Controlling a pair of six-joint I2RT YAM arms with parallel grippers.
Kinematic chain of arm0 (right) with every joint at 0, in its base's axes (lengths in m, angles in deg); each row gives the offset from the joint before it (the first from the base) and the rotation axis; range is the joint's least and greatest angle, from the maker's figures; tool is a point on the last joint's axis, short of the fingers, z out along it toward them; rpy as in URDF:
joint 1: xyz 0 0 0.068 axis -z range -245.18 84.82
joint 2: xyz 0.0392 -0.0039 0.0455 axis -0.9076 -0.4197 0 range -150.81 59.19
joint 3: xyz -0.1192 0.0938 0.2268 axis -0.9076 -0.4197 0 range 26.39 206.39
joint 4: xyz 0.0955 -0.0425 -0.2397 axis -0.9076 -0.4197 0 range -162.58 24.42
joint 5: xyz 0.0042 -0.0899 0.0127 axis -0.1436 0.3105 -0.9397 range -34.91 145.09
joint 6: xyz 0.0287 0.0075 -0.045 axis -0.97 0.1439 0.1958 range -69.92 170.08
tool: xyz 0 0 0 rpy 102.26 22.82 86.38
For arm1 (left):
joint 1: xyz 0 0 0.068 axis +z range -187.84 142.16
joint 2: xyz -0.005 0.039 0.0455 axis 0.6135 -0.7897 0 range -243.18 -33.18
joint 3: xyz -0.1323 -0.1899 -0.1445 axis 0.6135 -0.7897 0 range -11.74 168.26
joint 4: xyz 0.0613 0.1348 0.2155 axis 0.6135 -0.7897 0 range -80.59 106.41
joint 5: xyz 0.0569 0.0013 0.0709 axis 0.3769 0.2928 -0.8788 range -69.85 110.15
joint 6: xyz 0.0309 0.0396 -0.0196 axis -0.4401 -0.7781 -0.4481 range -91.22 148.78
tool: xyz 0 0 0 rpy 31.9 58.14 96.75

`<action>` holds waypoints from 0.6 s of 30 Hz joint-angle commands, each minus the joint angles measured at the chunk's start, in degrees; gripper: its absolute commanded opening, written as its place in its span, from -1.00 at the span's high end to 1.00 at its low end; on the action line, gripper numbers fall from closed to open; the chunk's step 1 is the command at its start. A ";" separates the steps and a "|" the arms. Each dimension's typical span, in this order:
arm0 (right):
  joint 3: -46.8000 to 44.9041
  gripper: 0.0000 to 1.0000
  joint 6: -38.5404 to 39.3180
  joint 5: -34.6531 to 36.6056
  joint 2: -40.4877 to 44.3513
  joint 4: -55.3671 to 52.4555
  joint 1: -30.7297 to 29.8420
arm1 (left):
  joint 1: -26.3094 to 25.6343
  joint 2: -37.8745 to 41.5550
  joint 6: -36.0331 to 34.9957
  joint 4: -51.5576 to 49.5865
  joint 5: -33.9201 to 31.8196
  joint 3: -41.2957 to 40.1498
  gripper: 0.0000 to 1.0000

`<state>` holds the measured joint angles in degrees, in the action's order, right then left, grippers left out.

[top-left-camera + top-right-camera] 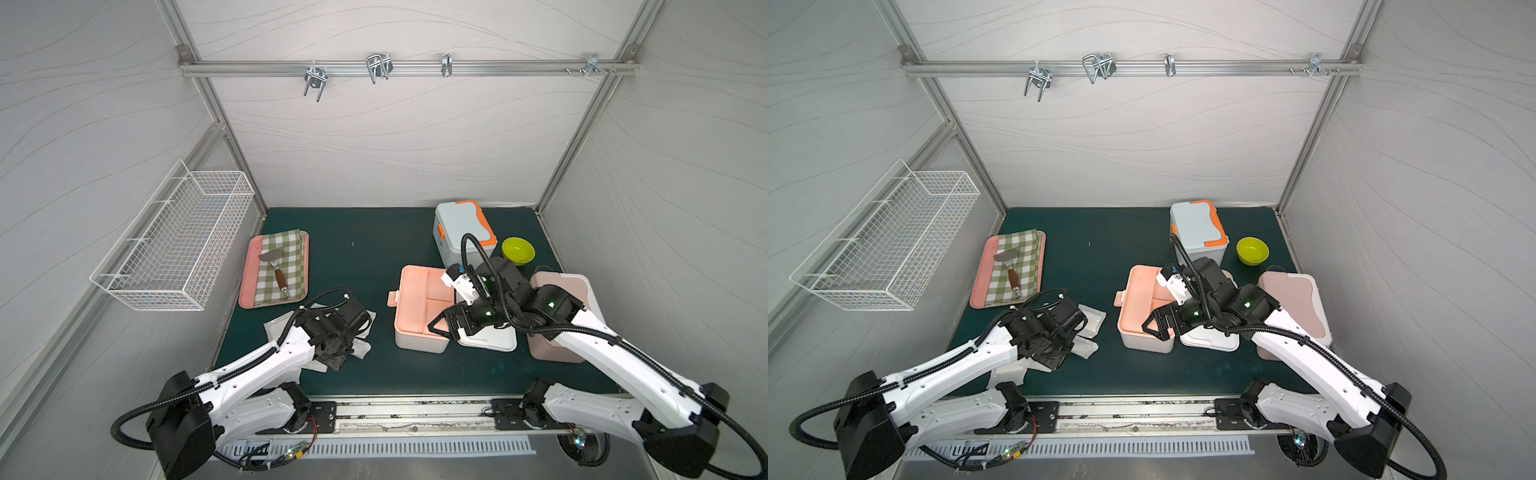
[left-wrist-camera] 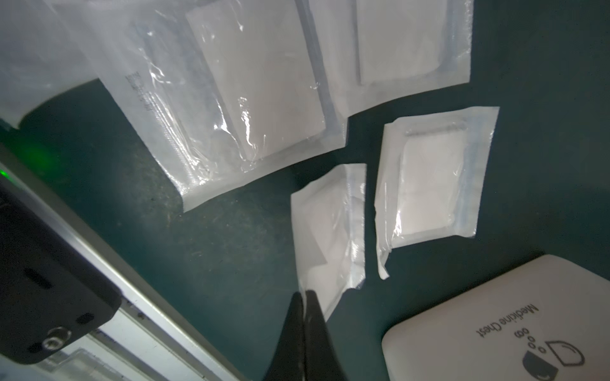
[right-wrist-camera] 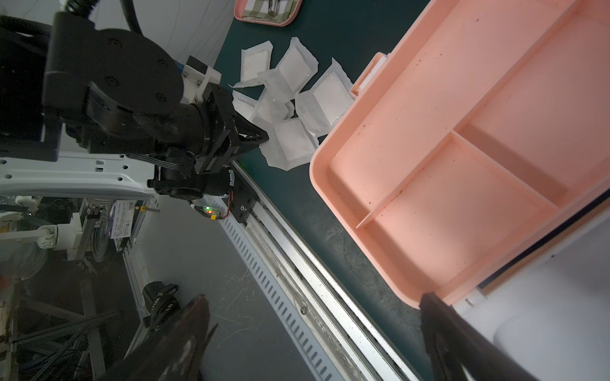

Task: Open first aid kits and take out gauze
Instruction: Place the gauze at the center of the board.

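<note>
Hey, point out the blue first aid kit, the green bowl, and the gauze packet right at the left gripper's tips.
blue first aid kit (image 1: 457, 224): in a top view, middle of its lid.
green bowl (image 1: 518, 249): in a top view, its inner floor.
gauze packet (image 2: 325, 231): left wrist view, middle of its wrapper.

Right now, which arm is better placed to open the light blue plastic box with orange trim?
Right. The right gripper is open and empty on the same side of the dark green mat as the light blue box. The left gripper is shut on a clear-wrapped white gauze pad, farther away.
</note>
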<state>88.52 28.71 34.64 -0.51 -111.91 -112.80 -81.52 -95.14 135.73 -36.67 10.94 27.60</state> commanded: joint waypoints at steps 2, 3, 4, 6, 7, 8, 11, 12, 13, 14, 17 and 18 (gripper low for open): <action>-0.69 -0.99 1.07 0.79 1.51 -0.71 -0.37 | -0.52 -0.80 6.38 2.41 0.56 -0.99 1.00; -0.78 -0.99 1.14 0.84 1.66 -0.86 -0.39 | -0.53 -0.62 6.80 2.24 0.37 -1.28 1.00; -0.87 -0.99 1.17 0.98 1.77 -0.87 -0.38 | -0.53 -0.43 7.21 2.15 0.26 -1.48 1.00; -0.96 -0.99 1.15 1.36 1.78 -0.95 -0.41 | -0.53 0.24 7.81 2.14 -0.14 -2.09 1.00; -1.02 -0.99 1.23 1.35 1.78 -0.96 -0.37 | -0.54 0.46 8.23 1.67 -0.32 -2.23 1.00; -1.04 -0.99 1.17 1.34 1.73 -0.87 -0.39 | -0.53 0.73 8.63 1.02 -0.57 -2.32 1.00; -1.00 -0.99 1.26 1.20 1.23 -0.78 -0.37 | -0.53 1.44 9.38 -0.56 -1.05 -2.42 1.00; -1.04 -0.99 1.24 1.18 1.12 -0.69 -0.38 | -0.53 1.71 9.41 -0.77 -1.20 -2.44 1.00; -1.04 -0.99 1.24 1.19 1.04 -0.61 -0.37 | -0.53 1.87 9.40 -1.05 -1.29 -2.42 1.00; -1.00 -0.99 1.26 1.20 0.91 -0.69 -0.41 | -0.53 2.02 9.28 -0.95 -1.41 -2.46 1.00; -0.72 -0.99 1.24 1.10 0.48 -0.74 -0.41 | -0.53 2.28 9.04 0.30 -0.92 -3.15 1.00; -0.61 -0.99 1.23 1.08 0.39 -0.85 -0.38 | -0.53 2.41 9.13 0.69 -0.73 -3.42 0.98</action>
<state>87.91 28.98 35.58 0.15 -111.97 -112.80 -81.85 -93.43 141.57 -35.49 10.43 24.82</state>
